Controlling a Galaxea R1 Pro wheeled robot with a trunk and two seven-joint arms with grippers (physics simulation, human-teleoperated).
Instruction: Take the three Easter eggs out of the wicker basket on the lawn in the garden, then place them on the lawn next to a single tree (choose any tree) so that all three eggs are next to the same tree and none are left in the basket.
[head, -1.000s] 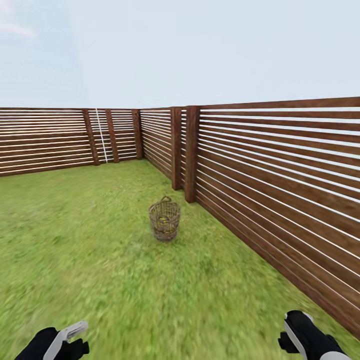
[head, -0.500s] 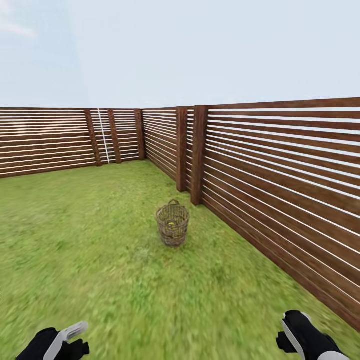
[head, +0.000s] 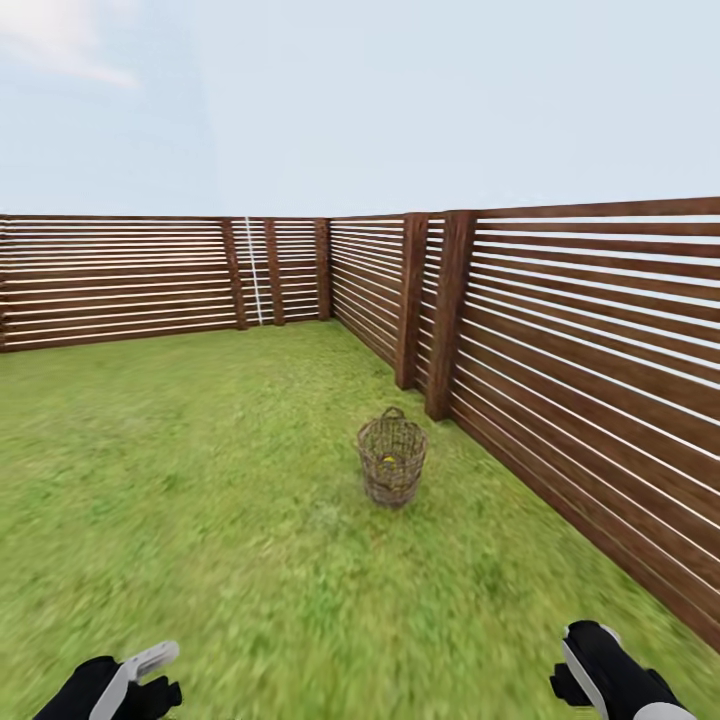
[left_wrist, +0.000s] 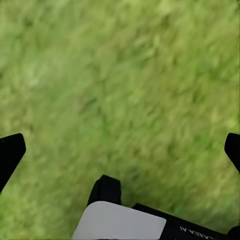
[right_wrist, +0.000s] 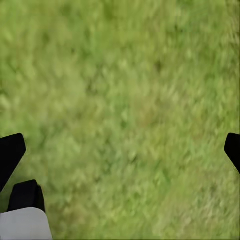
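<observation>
Grass stretches out in front of the robot, and the wicker basket (head: 391, 460) stands upright on the lawn (head: 200, 480) a little right of centre in the head view, near the brown slat fence (head: 600, 330) and just in front of one of its posts. Through the open weave a patch of yellow shows inside, which is judged to be one of the Easter eggs (head: 389, 461); how many lie in the basket cannot be told from this far off. No tree is in sight, only fence, grass and sky. Both arms are held low and tucked back at the bottom corners of the head view, probably to keep them out of the way while the base drives: the left hand (head: 140, 675) and the right hand (head: 585, 675) are well apart from the basket and from each other. Each wrist view looks down on blurred grass, with dark fingertips (left_wrist: 11, 152) at opposite edges of the left picture and likewise (right_wrist: 11, 150) in the right, so both hands are released, spread wide and empty. The task looks barely begun: the approach to the basket comes first, and the reach into its tall, narrow mouth will need the robot much closer.
</observation>
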